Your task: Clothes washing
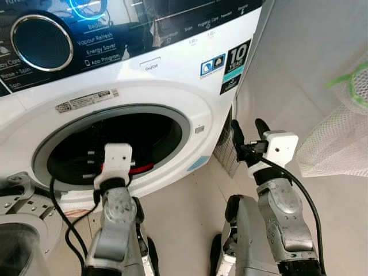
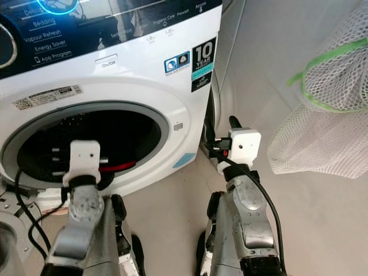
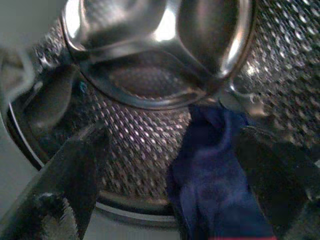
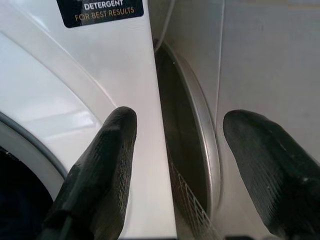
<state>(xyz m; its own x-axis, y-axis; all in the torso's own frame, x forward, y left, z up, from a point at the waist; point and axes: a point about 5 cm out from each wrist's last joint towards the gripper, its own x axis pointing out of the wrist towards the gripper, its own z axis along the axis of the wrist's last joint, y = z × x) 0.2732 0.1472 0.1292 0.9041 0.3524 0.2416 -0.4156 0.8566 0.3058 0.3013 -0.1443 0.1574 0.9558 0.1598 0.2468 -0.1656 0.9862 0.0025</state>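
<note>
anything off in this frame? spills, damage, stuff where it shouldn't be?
No spill or damage stands out. The washing machine door is open, the left hand is inside the drum, open, beside a dark blue garment. One oddity: the right hand, open, points at the gap between machine and wall, not the load.

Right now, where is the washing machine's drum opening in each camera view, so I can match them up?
Left eye view: drum opening, left of centre, below the control panel.
Right eye view: opening, nearer the left edge.
Left wrist view: seen from within, perforated drum wall around.
Right wrist view: dark sliver beyond the white front panel.
Shared landmark: the grey door seal ringing the opening.
</note>
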